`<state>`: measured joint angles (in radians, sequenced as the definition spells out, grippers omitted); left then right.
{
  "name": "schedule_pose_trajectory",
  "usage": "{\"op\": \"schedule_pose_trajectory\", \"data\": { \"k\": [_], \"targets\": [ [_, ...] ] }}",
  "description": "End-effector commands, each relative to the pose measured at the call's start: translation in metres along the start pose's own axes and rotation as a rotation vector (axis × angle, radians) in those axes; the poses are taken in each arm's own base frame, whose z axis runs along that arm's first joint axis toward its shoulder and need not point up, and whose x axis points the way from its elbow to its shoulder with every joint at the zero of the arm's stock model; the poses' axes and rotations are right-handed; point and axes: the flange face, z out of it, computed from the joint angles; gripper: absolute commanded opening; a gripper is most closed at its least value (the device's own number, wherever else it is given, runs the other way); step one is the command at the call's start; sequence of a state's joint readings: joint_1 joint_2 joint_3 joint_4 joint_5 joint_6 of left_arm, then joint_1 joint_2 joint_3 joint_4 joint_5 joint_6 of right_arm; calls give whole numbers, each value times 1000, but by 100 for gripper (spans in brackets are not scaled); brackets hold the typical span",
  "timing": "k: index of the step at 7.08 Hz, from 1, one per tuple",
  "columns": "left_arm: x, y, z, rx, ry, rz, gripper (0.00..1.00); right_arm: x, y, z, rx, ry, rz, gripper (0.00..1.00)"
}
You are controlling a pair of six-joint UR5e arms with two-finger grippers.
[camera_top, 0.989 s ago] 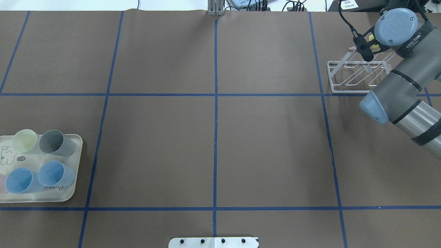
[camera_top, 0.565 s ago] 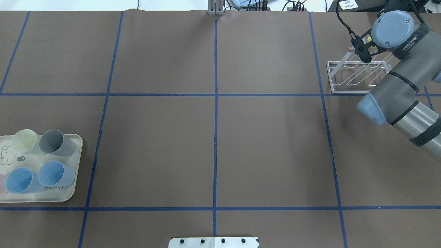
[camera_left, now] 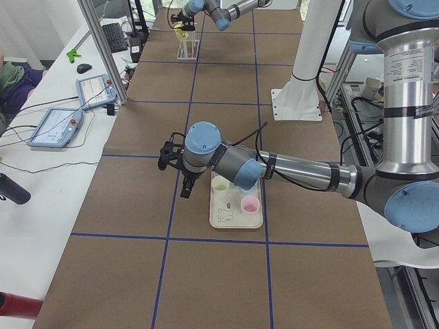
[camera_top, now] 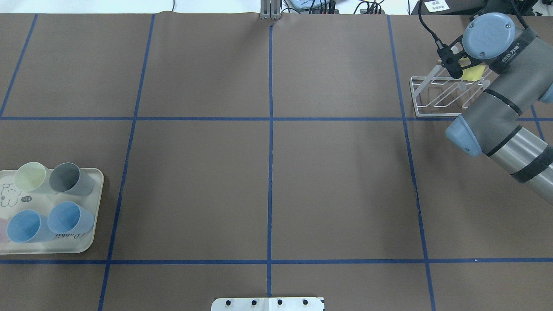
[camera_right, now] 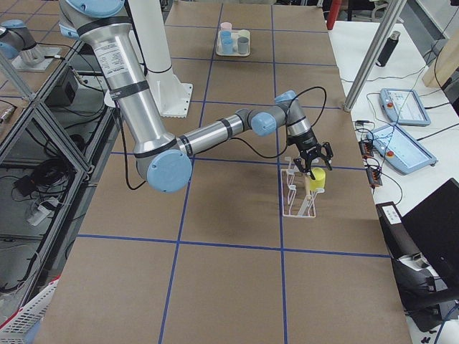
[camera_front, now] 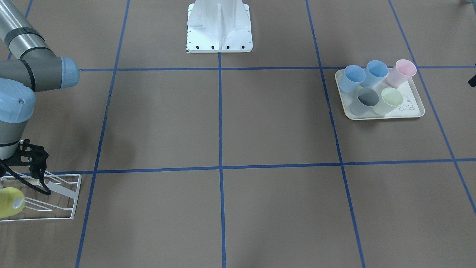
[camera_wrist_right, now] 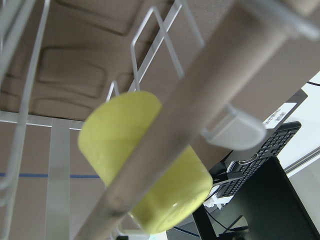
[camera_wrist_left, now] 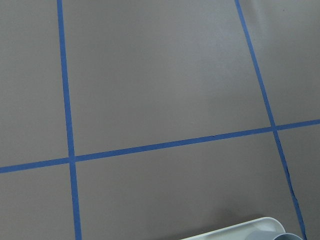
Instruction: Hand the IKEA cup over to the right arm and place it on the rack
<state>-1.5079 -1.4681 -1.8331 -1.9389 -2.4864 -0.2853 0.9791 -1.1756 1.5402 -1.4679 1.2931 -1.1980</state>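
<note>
Because the counter [camera_top: 268, 172] is so wide, the white rack [camera_top: 432, 115] looks tiny in the upper right corner of the overhead view. Its wooden dowel [camera_wrist_right: 170, 135] runs across the right wrist view. The yellow cup [camera_top: 471, 73] lies tipped on the rack's prongs, behind that dowel. The right tool [camera_right: 314, 161] hangs just beside the cup, fingers spread wide, holding nothing. If it bumps a wire or the cup when it pulls away, I think the cup could slide off. The left tool [camera_left: 184, 184] is far off, and it is wide open and empty.
</note>
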Motion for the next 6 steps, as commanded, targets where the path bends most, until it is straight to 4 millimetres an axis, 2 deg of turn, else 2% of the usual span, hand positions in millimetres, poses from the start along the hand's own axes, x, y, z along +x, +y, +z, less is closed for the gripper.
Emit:
{"op": "schedule_pose_trajectory", "data": {
  "k": [1,2,3,4,5,6],
  "targets": [
    [0,0,0,0,0,0,100,1,0,-1,1,3,1,76],
    [1,0,0,1,0,1,100,5,-1,-6,9,11,3,78],
    [3,-1,-3,6,1,5,100,22,2,-21,32,35,20,84],
    [4,0,-5,9,1,7,100,40,14,-34,101,32,55,87],
    [5,0,-6,10,7,8,100,52,37,-45,186,26,100,92],
    [11,-2,-14,31,-4,23,100,56,52,-64,281,18,217,94]
  ]
}}
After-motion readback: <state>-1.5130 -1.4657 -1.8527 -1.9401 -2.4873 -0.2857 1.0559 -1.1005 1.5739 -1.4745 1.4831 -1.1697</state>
